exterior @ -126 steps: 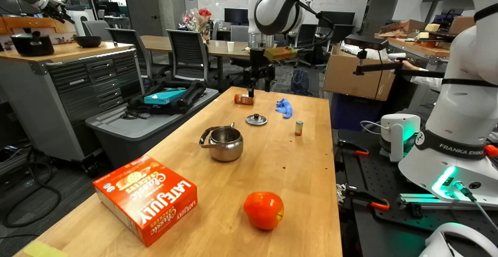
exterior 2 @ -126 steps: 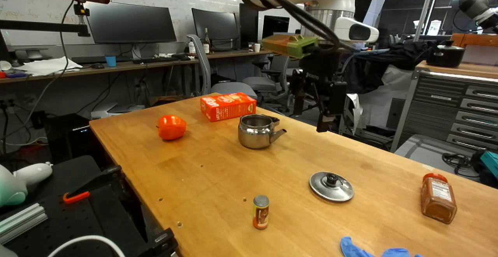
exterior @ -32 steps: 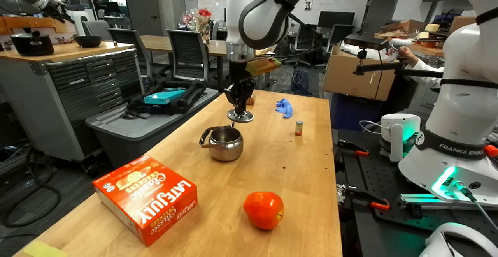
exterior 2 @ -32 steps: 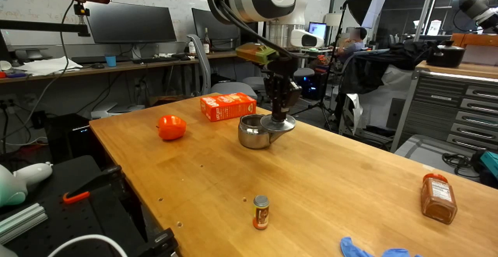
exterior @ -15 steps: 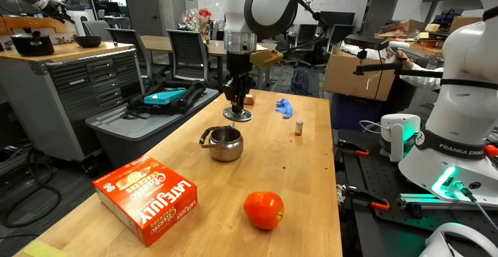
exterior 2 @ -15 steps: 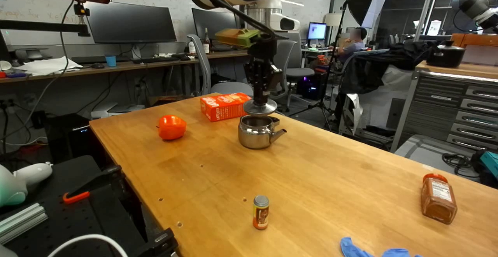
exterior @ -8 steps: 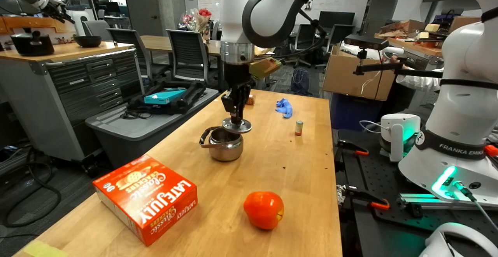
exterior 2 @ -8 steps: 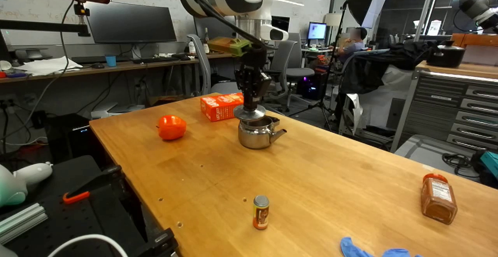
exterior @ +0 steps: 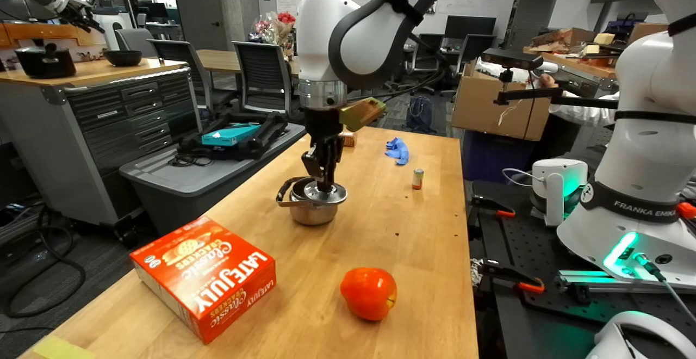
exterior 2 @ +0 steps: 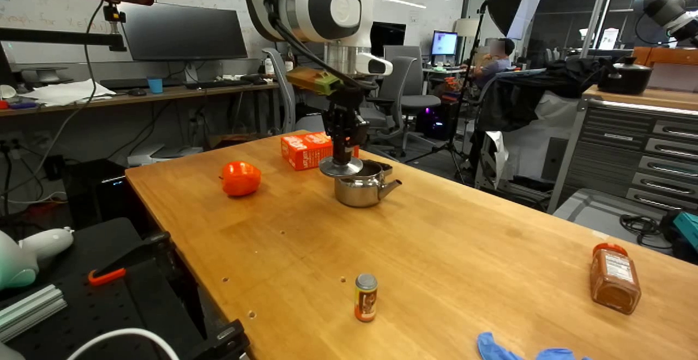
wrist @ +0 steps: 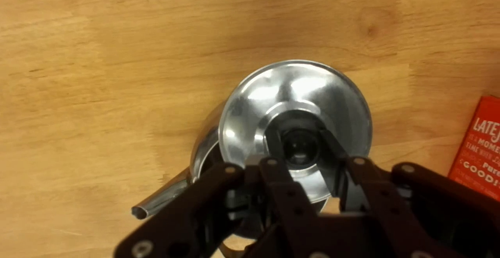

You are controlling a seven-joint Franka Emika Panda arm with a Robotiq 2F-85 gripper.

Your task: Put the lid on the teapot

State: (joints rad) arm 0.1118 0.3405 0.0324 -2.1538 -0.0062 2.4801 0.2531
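Observation:
The silvery lid hangs level by its black knob from my gripper, whose jaws are closed around that knob. The steel teapot stands upright on the table just below. In an exterior view the lid sits off-centre, past the rim on the side away from the spout. The wrist view shows the lid covering part of the mouth, with a dark strip of opening visible on the spout side. The lid seems to touch the teapot's rim, though I cannot tell for sure.
An orange cracker box and a red-orange ball-like fruit stand on the table. A small can, a spice jar and a blue glove lie or stand toward the far end.
The lid, earlier lying on the table, was gripped and carried to the teapot. Over the last second it has come down and drifted off-centre. The teapot has shifted slightly.

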